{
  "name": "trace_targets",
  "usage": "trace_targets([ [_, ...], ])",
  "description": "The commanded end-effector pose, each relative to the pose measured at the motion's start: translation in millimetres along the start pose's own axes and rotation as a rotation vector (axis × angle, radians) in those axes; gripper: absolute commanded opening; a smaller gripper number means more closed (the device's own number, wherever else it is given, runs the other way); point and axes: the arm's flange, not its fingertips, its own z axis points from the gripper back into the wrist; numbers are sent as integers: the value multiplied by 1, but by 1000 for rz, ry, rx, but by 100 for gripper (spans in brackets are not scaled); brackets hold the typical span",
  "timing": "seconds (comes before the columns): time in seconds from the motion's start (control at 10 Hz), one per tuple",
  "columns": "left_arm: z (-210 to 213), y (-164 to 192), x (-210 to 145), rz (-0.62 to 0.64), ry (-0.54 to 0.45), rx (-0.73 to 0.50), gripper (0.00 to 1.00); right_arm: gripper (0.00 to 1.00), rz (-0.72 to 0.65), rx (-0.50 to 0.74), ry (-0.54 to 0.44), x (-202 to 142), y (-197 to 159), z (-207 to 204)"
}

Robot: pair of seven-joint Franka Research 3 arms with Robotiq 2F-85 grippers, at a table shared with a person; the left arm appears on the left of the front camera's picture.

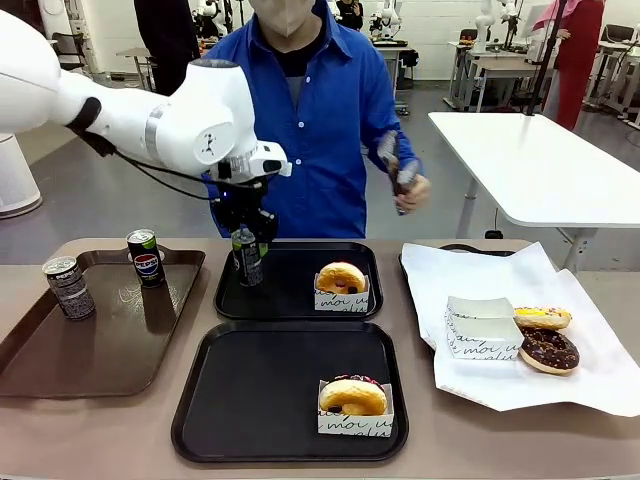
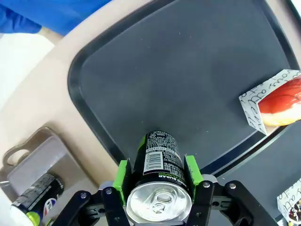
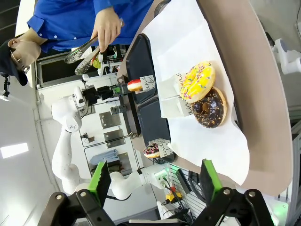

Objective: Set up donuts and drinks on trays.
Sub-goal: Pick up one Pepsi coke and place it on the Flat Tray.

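Observation:
My left gripper is shut on a black drink can, held upright at the left end of the far black tray; I cannot tell whether the can touches it. In the left wrist view the green pads clamp the can over that tray. A sleeved glazed donut sits on the far tray and another sleeved donut on the near black tray. My right gripper is open and empty, off to the side of the white paper.
A brown tray at the left holds two cans. White paper at the right carries a yellow donut, a chocolate donut and a sleeve. The person's hand holds tongs beyond the far tray.

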Motion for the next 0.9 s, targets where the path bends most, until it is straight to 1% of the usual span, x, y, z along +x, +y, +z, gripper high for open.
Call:
trace_targets([
  [0.0, -16, 1, -16, -4, -9, -29, 57, 100, 10, 14, 1, -1, -1, -1],
  [0.2, -22, -2, -18, -24, 11, -23, 57, 100, 10, 14, 1, -1, -1, -1],
  [0.3, -19, -3, -18, -31, 11, -28, 100, 100, 10, 14, 1, -1, -1, -1],
  [0.7, -12, -3, -19, -31, 25, -37, 100, 100, 10, 14, 1, -1, -1, -1],
  [0.8, -10, -3, -18, -33, 34, -31, 98, 100, 10, 14, 1, -1, -1, -1],
])
